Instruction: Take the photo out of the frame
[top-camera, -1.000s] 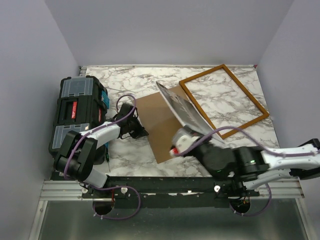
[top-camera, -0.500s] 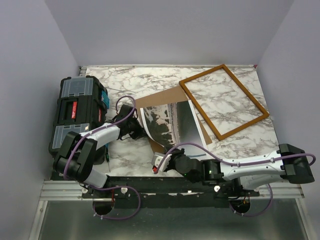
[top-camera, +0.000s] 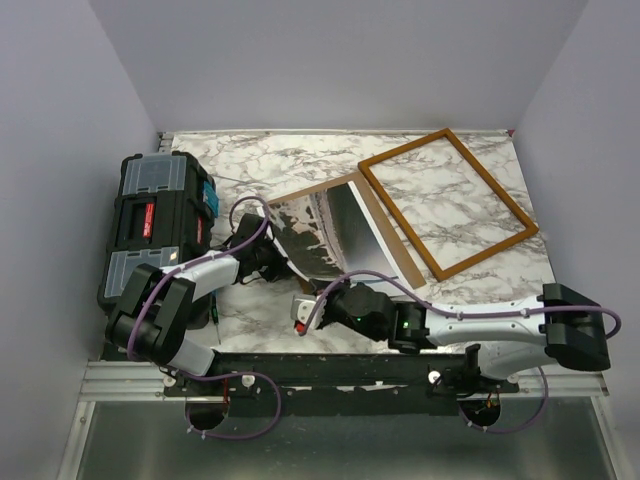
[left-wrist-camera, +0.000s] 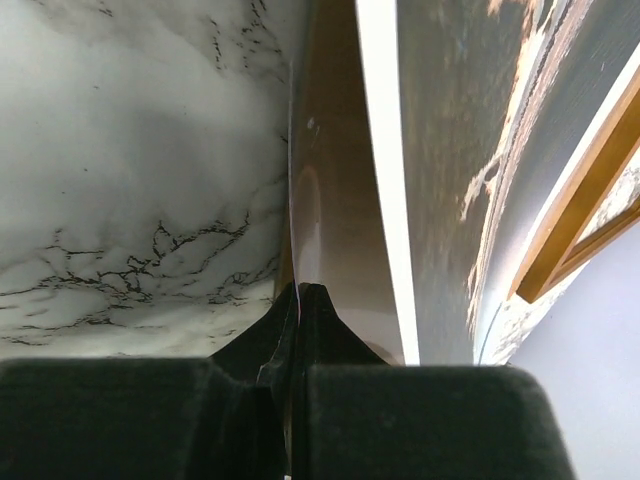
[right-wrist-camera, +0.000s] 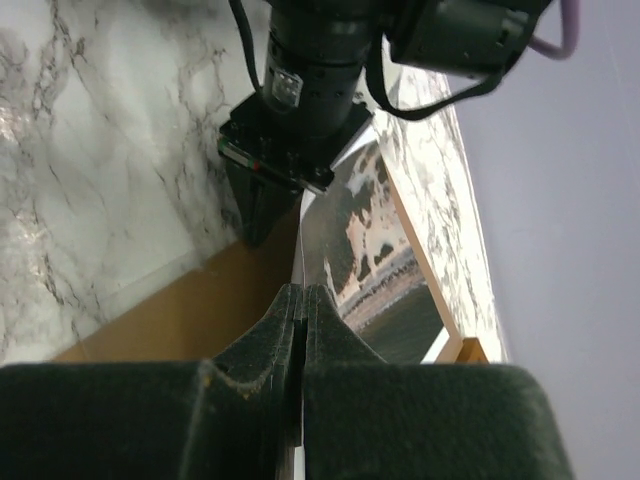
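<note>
Pale lavender-grey walls close in a white bench (top-camera: 260, 160) veined with grey marble pattern, with a ribbed metal rail along its near edge. A black plastic toolbox (top-camera: 155, 230), blocky with clear-lidded compartments and a red label, fills the far-left corner.

The frame (top-camera: 492, 182), a thin orange-brown wooden rectangle, lies flat and skewed at the far right with only marble showing through it.

Just left of the frame lies the plain brown backing board (top-camera: 388, 238), flat and matte. It shows as a strip along the frame's left rail and another along the far edge.

The photo (top-camera: 340, 235) is out of the frame and lies over the board in the middle of the bench. It is a glossy grey-white landscape with dark trees and a pale border.

Both arms crowd the near side of the photo, and a purple cable (top-camera: 250, 200) loops over the left one.

The left end effector (left-wrist-camera: 298, 290) is fully closed, pinching the thin edge of a clear sheet lying over the board, beside bare marble.

The right end effector (right-wrist-camera: 302, 292) reaches in from the near right. It is also fully closed, with the photo's thin edge nipped between its black tips, and it faces the left one across the sheet.
</note>
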